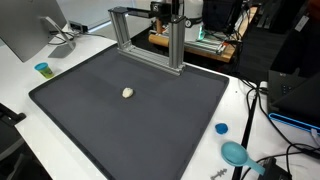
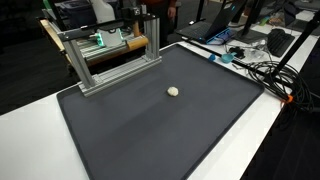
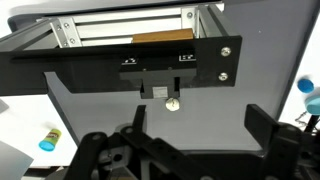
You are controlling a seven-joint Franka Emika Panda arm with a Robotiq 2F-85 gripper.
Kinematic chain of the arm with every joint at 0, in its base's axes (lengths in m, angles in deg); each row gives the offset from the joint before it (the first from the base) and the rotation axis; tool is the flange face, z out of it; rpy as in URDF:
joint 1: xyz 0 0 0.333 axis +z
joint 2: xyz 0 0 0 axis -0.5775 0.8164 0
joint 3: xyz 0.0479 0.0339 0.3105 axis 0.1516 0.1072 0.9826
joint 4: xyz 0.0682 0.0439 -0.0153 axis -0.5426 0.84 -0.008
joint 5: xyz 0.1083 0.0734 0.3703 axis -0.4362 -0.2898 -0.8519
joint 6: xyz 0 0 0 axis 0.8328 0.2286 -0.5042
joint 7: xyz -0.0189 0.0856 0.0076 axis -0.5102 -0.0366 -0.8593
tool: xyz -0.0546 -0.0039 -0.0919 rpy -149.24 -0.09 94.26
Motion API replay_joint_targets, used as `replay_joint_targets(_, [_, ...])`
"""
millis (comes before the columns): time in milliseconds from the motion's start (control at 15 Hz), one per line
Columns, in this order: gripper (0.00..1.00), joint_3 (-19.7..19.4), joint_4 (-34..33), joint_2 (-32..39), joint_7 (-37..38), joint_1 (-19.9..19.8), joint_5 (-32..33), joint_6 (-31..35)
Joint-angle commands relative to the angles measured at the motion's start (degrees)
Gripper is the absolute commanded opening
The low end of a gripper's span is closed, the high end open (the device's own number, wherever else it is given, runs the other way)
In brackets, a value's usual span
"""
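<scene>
Hung high up near the metal frame (image 1: 148, 40), with the jaws released and spread wide, grasping nothing. Looked past that frame in the wrist view toward a small pale ball (image 3: 172, 104), alone near the middle of the dark mat (image 3: 100, 110) on the white desk (image 1: 90, 45), well apart from the jaws. Found the ball (image 1: 127, 92) equally alone in both exterior views, far from the blue cup (image 1: 42, 69) and the blue lid (image 1: 221, 128) at the desk's margins. Judged wisest to move clear of the frame's top bar first, not to drop straight down. Then to centre squarely over the ball, descend upright, stop just short of the mat, and close slowly from both sides at once, for fear of nudging so round and light-looking a thing into a roll.
</scene>
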Motion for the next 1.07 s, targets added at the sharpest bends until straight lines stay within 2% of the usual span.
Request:
replay_joint_targets(0, [1.0,0.77,-0.08,0.03,-0.21,-0.43,-0.39,-0.06])
replay_joint_targets(200, [1.0,0.29,0.11,0.58,-2.2,-0.53,0.8,-1.37])
replay_joint_targets(333, [1.0,-2.15,0.72,1.34,-6.33,0.37,0.29,-3.29])
replay_joint_targets(467, [1.0,-5.0,1.74,2.24,-11.66,1.54,-0.63,-2.89])
replay_joint_targets(600, [1.0,-6.87,2.43,3.46,-14.43,1.03,-0.65,-1.38])
replay_joint_targets(667, [1.0,-4.52,1.98,2.28,-11.48,0.27,-0.19,-2.4])
replay_joint_targets(800, [1.0,-5.93,2.27,3.13,-13.31,0.18,-0.25,-2.22])
replay_joint_targets(1000, [1.0,-5.64,2.4,3.97,-13.13,-0.05,0.14,-1.13])
